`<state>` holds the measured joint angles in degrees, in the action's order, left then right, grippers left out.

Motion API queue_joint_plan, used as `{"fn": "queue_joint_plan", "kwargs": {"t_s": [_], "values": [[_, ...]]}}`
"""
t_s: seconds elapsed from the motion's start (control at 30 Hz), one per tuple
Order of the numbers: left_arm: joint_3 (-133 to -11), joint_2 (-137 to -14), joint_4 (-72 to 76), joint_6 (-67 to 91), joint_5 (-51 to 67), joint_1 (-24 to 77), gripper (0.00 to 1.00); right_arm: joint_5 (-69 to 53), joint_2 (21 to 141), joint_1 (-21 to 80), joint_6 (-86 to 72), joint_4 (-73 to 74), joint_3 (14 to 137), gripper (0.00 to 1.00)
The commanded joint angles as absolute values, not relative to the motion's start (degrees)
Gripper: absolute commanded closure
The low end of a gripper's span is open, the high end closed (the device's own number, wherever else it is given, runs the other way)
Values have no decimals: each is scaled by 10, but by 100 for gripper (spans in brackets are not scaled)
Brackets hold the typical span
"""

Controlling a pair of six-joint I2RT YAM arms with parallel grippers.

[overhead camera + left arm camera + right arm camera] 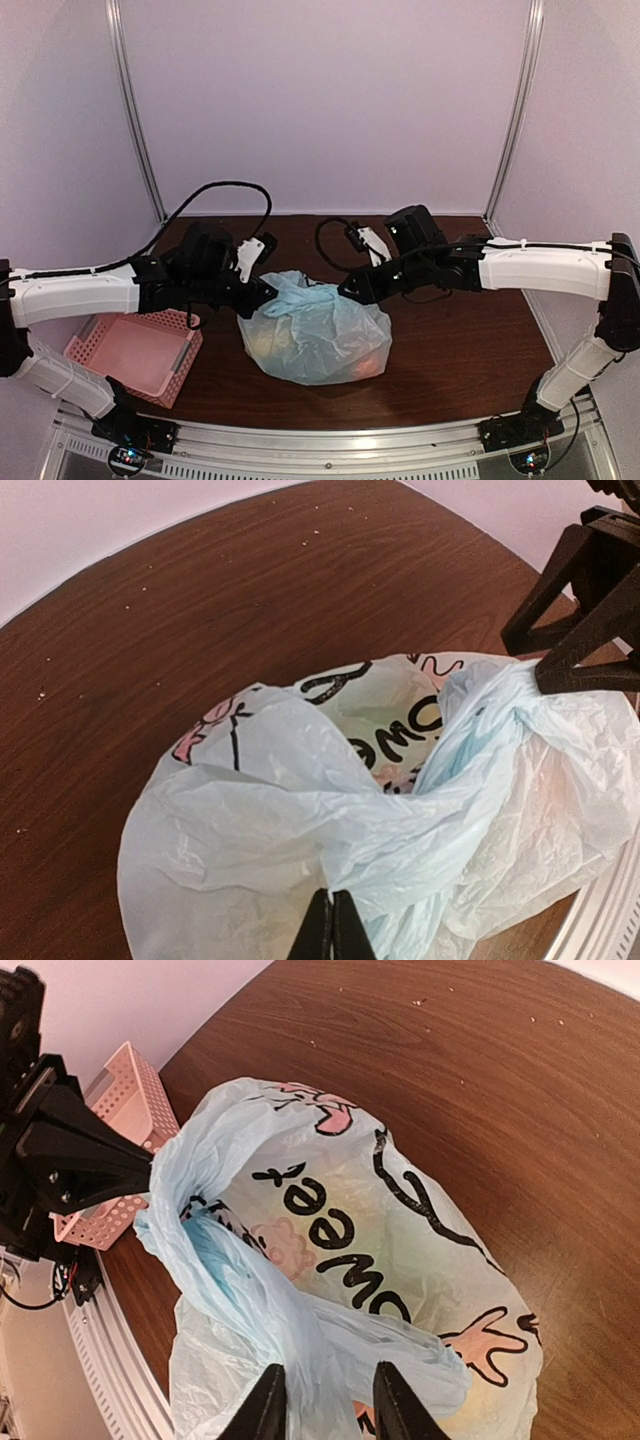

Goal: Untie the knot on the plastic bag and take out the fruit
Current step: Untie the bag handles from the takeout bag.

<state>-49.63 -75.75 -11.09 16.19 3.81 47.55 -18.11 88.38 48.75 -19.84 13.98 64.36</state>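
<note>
Two robot arms meet over a pale blue plastic bag (pixel 318 338) that sits near the middle of a dark wooden desk (pixel 460 350), a little toward its near edge. The left gripper (pixel 268 292) reaches in from the left side. In its own wrist view its two fingers are pressed together on a fold of the bag's thin plastic. The right gripper (pixel 346 290) comes in from the right side, its fingers (pixel 272 1405) set narrowly apart with a bunched band of the bag's plastic lying loosely between them. Between the two grippers the bag's handles run taut into a twisted knot (pixel 488 712) at the top of the bag, and the right gripper's tips touch the plastic just beside it. Black lettering and pink cartoon figures show on the bag's crumpled side. The fruit (pixel 262 345) lies inside the bag and shows only as faint yellow and orange shapes through the plastic. Individual pieces cannot be told apart. A pink perforated basket (pixel 135 355) rests at the desk's near left corner, close to the bag but not touching it.
</note>
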Motion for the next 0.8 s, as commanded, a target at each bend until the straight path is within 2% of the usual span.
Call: {"fn": "queue_joint_plan", "kwargs": {"t_s": [0.0,0.37,0.77], "values": [[-483,-737,-81,144,73,469,100,-173,872,484,-194,167,667,61],[-478,-736,-76,149,83,469,100,-204,933,483,-158,211,754,51],[-476,-735,-75,152,83,469,100,-246,984,484,-142,236,793,51]]}}
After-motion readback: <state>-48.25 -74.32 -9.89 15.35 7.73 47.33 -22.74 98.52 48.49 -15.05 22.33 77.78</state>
